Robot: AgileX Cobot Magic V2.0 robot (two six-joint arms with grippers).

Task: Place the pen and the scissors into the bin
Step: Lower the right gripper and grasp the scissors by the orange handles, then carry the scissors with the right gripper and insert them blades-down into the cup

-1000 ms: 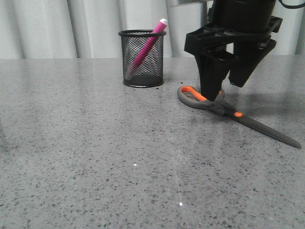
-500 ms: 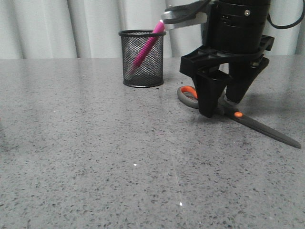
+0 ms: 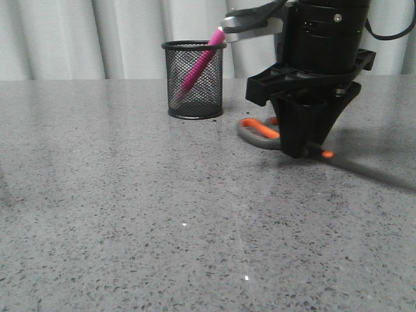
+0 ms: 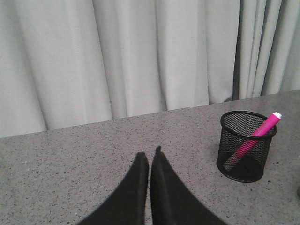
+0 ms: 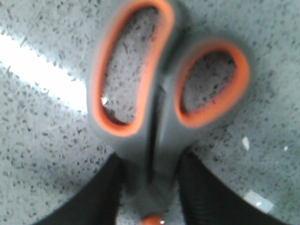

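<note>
Magenta-pink marker pen (image 3: 198, 66) already leaned inside black wire-mesh bin (image 3: 193, 79). Grey-and-orange-handled scissors (image 3: 261, 131) on speckled grey counter (image 3: 130, 195), right pincer (image 3: 303, 151) closing around neck; binning left. Left pincer (image 4: 149, 164) pressed together, nothing held

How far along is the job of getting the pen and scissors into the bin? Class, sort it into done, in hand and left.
Done: the pen leans inside the bin. In hand: the right gripper has its fingers on either side of the scissors just behind the handle loops, on the table. Left: lifting the scissors and putting them into the bin. The left gripper is shut and holds nothing.
</note>
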